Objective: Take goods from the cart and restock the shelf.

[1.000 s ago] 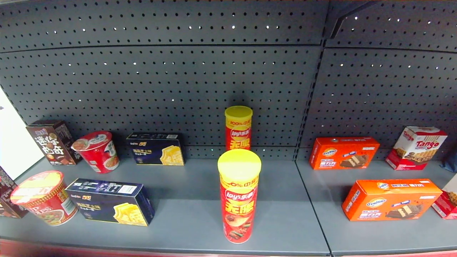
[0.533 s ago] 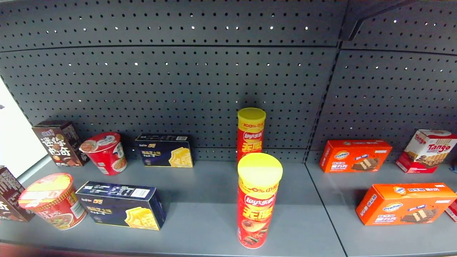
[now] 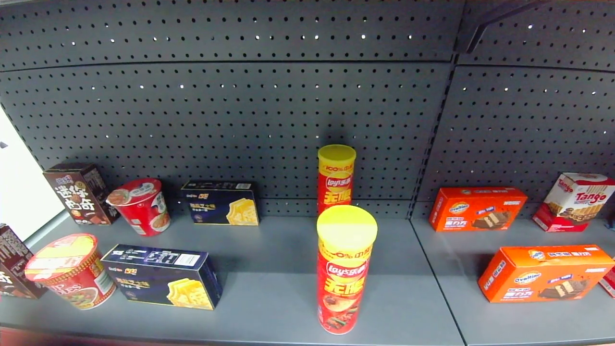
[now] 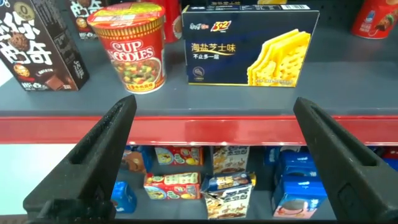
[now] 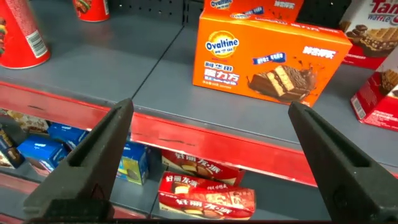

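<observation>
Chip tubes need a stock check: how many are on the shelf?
2. The front chip tube stands upright near the front edge of the shelf; the rear chip tube stands directly behind it, by the pegboard. Others may be hidden.

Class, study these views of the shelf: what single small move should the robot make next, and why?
Probably draw both arms away from the shelf and turn to the cart for an item. The left hand and right hand are open and hold nothing, so there is nothing to place, while the shelf has bare room beside the front chip can.
</observation>
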{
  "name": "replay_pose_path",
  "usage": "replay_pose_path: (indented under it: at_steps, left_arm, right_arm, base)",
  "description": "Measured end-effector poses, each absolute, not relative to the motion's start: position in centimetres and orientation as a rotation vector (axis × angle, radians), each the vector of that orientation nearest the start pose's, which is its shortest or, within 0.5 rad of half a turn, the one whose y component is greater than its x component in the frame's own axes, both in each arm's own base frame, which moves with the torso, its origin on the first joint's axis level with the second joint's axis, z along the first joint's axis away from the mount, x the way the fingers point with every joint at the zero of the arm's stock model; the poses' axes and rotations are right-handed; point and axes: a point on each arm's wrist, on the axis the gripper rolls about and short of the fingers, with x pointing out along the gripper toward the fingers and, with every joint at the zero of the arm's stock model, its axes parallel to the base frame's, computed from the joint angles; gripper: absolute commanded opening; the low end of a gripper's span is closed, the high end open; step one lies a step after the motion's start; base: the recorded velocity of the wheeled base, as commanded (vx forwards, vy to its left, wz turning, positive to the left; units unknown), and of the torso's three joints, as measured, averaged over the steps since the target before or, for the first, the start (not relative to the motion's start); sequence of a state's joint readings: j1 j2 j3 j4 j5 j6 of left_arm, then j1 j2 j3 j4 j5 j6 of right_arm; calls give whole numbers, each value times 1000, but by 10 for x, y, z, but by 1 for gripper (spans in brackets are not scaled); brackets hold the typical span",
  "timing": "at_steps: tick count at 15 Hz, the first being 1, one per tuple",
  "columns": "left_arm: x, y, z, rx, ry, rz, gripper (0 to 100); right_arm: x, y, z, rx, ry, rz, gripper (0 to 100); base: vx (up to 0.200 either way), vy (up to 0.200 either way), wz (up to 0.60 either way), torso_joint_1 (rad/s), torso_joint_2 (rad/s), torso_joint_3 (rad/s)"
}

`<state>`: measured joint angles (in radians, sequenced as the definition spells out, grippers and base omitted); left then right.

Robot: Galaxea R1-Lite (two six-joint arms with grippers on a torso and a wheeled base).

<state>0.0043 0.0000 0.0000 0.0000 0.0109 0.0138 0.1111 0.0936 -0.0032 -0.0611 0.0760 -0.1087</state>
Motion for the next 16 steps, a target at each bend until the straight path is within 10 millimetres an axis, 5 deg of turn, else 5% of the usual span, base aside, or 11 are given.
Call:
replay_pose_path:
  at_steps: [16]
  left_arm:
    - [-23, 0, 75, 6, 0, 20, 100]
  right_arm:
    - [-16, 0, 84, -112, 19, 184, 100]
  base:
    - [0, 0, 0, 0, 0, 0]
